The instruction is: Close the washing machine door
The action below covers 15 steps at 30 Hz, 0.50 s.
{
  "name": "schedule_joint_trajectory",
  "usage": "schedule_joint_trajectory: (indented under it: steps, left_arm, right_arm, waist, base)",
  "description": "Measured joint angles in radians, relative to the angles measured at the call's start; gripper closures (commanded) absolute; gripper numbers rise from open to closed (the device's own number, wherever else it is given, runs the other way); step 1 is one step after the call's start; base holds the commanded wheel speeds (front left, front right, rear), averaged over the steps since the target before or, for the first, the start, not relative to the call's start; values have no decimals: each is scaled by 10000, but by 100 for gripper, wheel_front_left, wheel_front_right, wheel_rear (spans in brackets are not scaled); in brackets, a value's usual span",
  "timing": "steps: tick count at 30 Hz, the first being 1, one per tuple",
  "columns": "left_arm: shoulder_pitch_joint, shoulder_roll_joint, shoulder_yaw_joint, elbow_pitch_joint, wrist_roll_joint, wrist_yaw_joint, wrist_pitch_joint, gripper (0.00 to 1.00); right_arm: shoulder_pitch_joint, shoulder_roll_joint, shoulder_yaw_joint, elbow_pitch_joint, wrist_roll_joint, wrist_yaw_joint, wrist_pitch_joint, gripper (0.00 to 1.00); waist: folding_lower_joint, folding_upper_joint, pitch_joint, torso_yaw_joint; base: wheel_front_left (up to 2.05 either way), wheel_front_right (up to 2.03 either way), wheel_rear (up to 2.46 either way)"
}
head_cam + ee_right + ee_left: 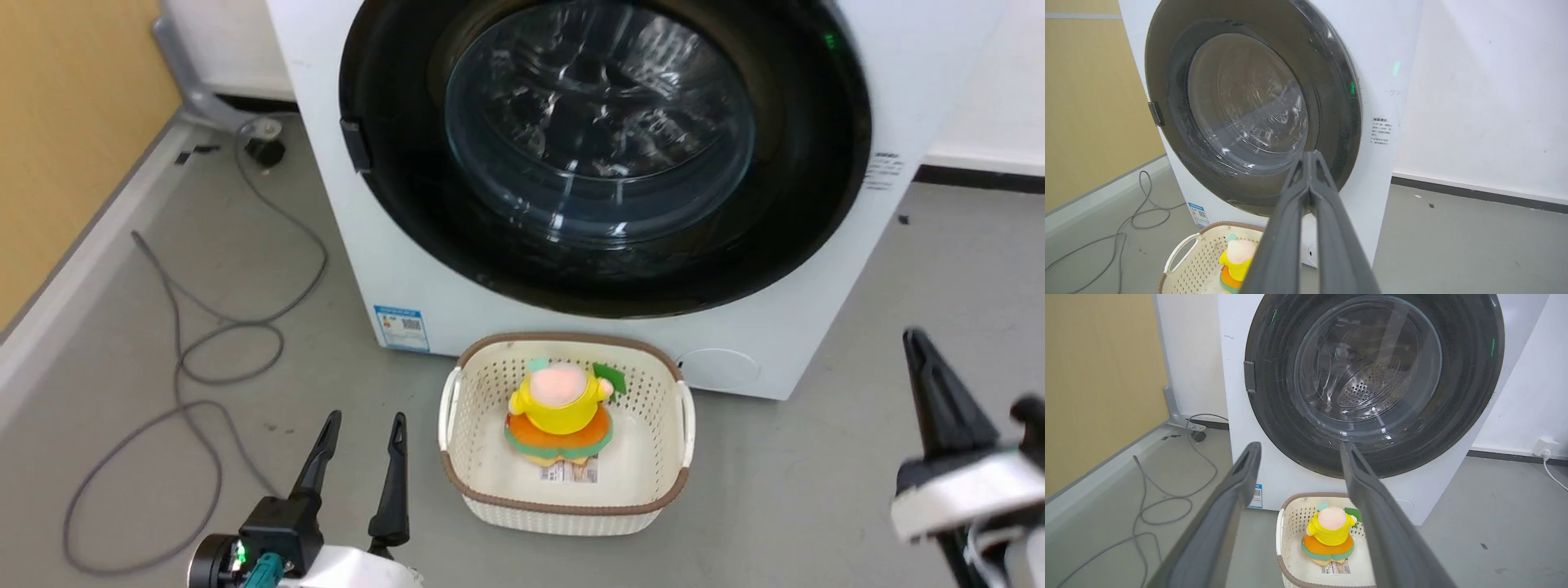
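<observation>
The washing machine (424, 278) is a white front-loader filling the top of the head view. The washing machine door (604, 155), a glossy black ring around a clear glass bowl, lies flush against the machine's front. The steel drum shows through the glass in the left wrist view, where the door (1372, 384) is seen head-on. My left gripper (366, 420) hovers open and empty over the floor at the lower left, well short of the machine. At the lower right my right gripper (914, 339) is shut on nothing; in its own view its tip (1310, 155) points at the door's (1249, 106) lower edge.
A cream plastic basket (563, 506) sits on the grey floor in front of the machine, holding a yellow and orange plush toy (563, 404). Grey cables (204, 359) loop over the floor on the left, beside a yellow wall (65, 122). A white wall (1486, 102) stands to the right.
</observation>
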<state>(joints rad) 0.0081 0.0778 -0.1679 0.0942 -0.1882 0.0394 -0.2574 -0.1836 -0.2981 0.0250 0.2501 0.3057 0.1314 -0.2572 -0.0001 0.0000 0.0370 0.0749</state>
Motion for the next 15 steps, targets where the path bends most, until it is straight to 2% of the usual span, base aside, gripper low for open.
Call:
schedule_joint_trajectory:
  steps: [5, 11, 12, 13, 15]
  left_arm:
    - [140, 21, 10, 61, 0, 0, 0, 0]
    - [351, 50, -21, 125, -2, 6, 0, 0]
    - [365, 54, -35, 134, -2, 13, 0, 0]
    - [370, 58, -54, 134, -2, 13, 0, 0]
    - [370, 59, -81, 132, -2, 15, 2, 0]
  right_arm:
    - [1270, 1028, -903, -1143, -920, 0, 270, 100]
    - [2453, 2042, -1363, -2290, -1632, 0, 755, 100]
    - [2573, 2140, -1409, -2393, -1641, 0, 817, 67]
    - [2681, 2205, -1432, -2481, -1657, 0, 897, 0]
    - [2846, 2297, -1425, -2591, -1674, 0, 984, 0]
  waist:
    - [0, 0, -257, -152]
    - [0, 0, -442, -284]
    - [0, 0, -455, -295]
    - [0, 0, -461, -301]
    - [0, 0, -457, -298]
  base:
    - [0, 0, 0]
    - [0, 0, 0]
    - [0, 0, 0]
    - [0, 0, 0]
    - [0, 0, 0]
